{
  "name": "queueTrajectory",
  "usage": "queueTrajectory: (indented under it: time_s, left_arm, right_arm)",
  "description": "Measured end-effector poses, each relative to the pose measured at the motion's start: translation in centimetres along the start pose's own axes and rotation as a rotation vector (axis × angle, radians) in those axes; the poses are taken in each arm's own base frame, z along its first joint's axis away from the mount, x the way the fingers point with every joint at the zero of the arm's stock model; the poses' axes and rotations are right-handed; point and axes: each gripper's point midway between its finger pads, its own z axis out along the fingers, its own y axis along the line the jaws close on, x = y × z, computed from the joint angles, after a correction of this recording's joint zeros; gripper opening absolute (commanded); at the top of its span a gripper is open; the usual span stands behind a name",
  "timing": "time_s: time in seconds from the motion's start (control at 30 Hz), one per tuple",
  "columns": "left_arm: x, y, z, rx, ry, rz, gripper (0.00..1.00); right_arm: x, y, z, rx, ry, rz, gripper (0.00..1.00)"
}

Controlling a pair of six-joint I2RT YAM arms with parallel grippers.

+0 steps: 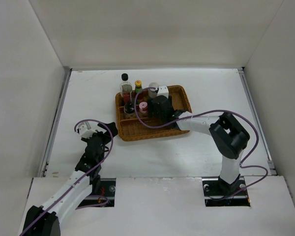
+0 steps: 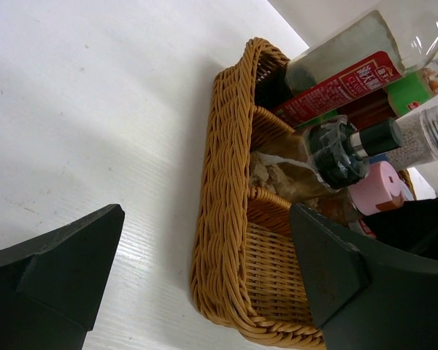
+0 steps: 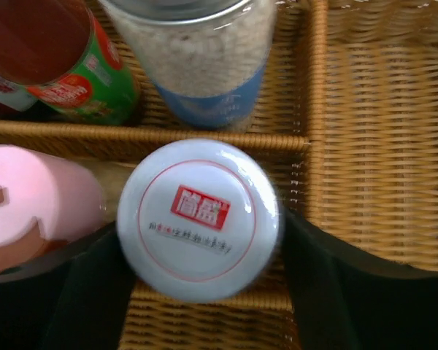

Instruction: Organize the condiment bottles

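The brown wicker tray [image 1: 179,98] holds the condiment bottles in its left half. At the back stand the clear black-capped red-labelled bottle [image 1: 125,86], the dark yellow-capped bottle [image 1: 138,87] and the white blue-labelled jar [image 1: 153,89]. In front stand the black-lidded shaker [image 1: 130,108] and the pink-lidded shaker [image 1: 143,107]. My right gripper [image 3: 201,251] is opening around the white-lidded shaker [image 3: 198,219], upright in the tray beside the pink lid [image 3: 29,197]. My left gripper [image 2: 204,270] is open and empty, low over the table by the tray's near left corner [image 2: 219,219].
White walls enclose the table on three sides. The tray's right half [image 3: 379,131] is bare wicker. A woven divider [image 3: 146,135] separates the back row from the front row. The right arm [image 1: 226,135] reaches over the table towards the tray.
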Motion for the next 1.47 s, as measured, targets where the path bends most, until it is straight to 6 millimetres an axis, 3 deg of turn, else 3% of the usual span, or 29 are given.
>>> queueTrajectory:
  time_s: [0.23,0.33,0.43,0.5,0.6,0.67,0.77,0.87,0.97,1.07,1.33,1.47]
  left_arm:
    - [-0.2,0.1,0.1,-0.005,-0.006,-0.002,1.0]
    - [-0.2,0.3,0.1,-0.01,-0.007,-0.001,1.0]
    - [-0.1,0.5,0.1,-0.018,-0.006,0.002,1.0]
    - [0.0,0.7,0.2,-0.029,-0.002,0.006,1.0]
    - [0.2,1.3,0.4,-0.052,0.005,0.014,1.0]
    - [0.4,1.8,0.4,-0.071,0.012,0.021,1.0]
    - [1.0,3.1,0.5,-0.119,0.036,0.04,1.0]
    - [1.4,4.6,0.3,-0.188,0.069,0.061,1.0]
    - [0.8,5.4,0.2,-0.242,0.076,0.061,1.0]
    - [-0.3,5.5,0.1,-0.269,0.064,0.051,1.0]
    - [-3.8,3.7,0.1,-0.288,0.025,0.029,1.0]
    - [-4.4,2.8,0.4,-0.285,0.026,0.03,1.0]
  right_arm:
    - [-1.8,0.0,-1.1,-0.009,-0.049,0.026,0.95]
    - [-3.8,-0.9,-3.9,-0.023,-0.093,0.049,1.0]
    - [-7.4,-2.4,-7.8,-0.038,-0.186,0.1,1.0]
    - [-9.6,-4.8,-10.6,-0.023,-0.267,0.157,1.0]
    - [-11.5,-11.8,-13.6,0.091,-0.391,0.296,1.0]
    - [-10.7,-17.4,-14.7,0.199,-0.456,0.413,1.0]
    - [-6.6,-24.7,-15.0,0.358,-0.495,0.571,1.0]
    - [-1.4,-28.2,-13.6,0.442,-0.441,0.671,1.0]
    - [2.8,-29.1,-11.8,0.472,-0.363,0.732,1.0]
    - [4.5,-29.0,-10.2,0.458,-0.315,0.77,1.0]
    - [2.8,-28.0,-9.4,0.358,-0.365,0.833,1.0]
    - [2.4,-27.7,-9.4,0.335,-0.371,0.84,1.0]
